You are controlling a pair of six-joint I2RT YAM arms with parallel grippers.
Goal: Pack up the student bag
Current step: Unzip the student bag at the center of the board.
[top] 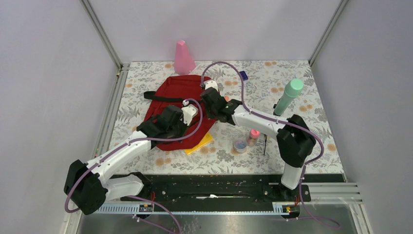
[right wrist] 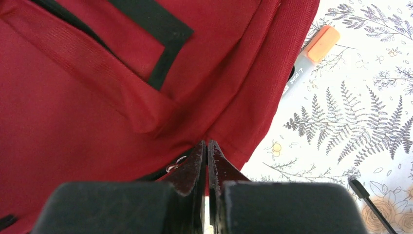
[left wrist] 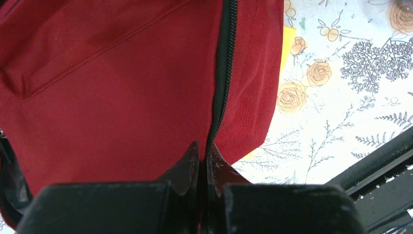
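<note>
The student bag (top: 174, 87), dark red with black straps, is left of the table's middle, its right side held up by both grippers. My left gripper (top: 191, 113) is over its near right part. In the left wrist view that gripper (left wrist: 203, 146) is shut on the bag's (left wrist: 122, 97) black zipper seam (left wrist: 221, 73), which runs up from between the fingertips. My right gripper (top: 209, 90) is at the bag's right edge. In the right wrist view it (right wrist: 205, 144) is shut on the red fabric at the bag's (right wrist: 73, 97) rim, with a small metal zipper pull (right wrist: 175, 164) just left of the fingertips.
An orange-capped marker (right wrist: 308, 56) lies beside the bag's right edge. A yellow flat item (top: 202, 144) pokes out under the bag's near corner. Small jars (top: 240, 144), a black pen (top: 265, 145), a green bottle (top: 289, 96), a pink cone (top: 183, 57) and a purple piece (top: 243, 75) are around.
</note>
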